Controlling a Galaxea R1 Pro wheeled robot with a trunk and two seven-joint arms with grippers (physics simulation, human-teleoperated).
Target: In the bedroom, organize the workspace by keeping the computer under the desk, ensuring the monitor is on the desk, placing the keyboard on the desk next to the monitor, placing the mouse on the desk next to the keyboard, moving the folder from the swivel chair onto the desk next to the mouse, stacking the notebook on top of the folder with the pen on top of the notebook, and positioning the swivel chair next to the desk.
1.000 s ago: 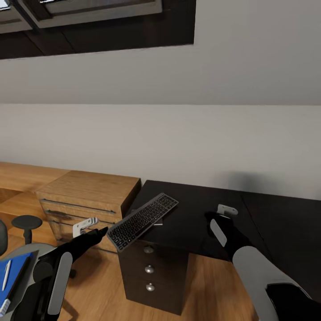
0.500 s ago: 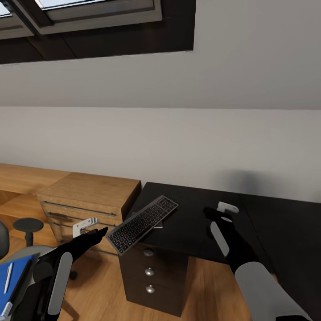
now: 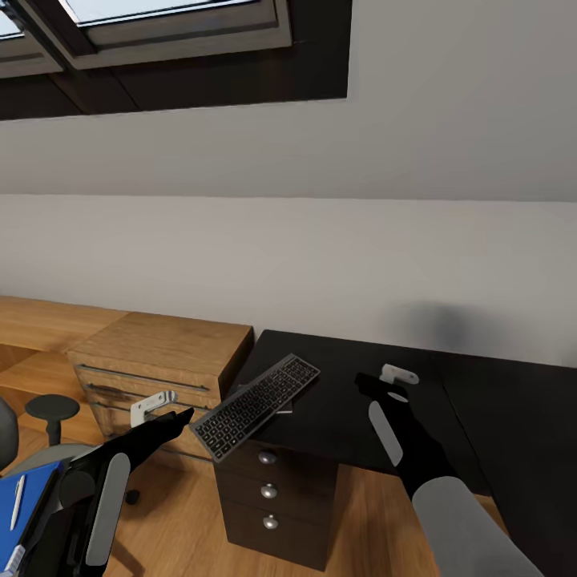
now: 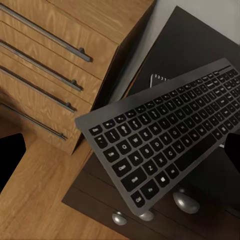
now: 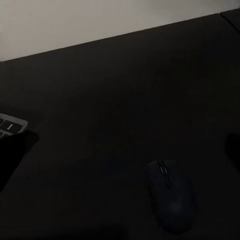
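Note:
The keyboard (image 3: 256, 403) (image 4: 165, 137) lies askew on the left corner of the black desk (image 3: 344, 417), its near end jutting out over the drawers. My left gripper (image 3: 164, 410) is open just short of that end. A dark flat thing with a white-marked edge (image 4: 160, 80) peeks out from under the keyboard. My right gripper (image 3: 385, 382) hovers open over the desk. The black mouse (image 5: 170, 195) rests on the desk below it. At the lower left is the grey swivel chair (image 3: 36, 457) with the blue folder (image 3: 24, 513) and the white pen (image 3: 16, 502) on it.
A light wood drawer unit (image 3: 160, 353) stands against the desk's left side. Black drawers with round knobs (image 3: 268, 489) sit under the desk corner. A white wall runs behind, with a dark-framed skylight (image 3: 160, 24) above. Wood floor (image 3: 184, 521) lies between me and the desk.
The camera has tilted up a little. My right gripper has moved slightly left and farther over the desk. The left gripper and keyboard look unmoved.

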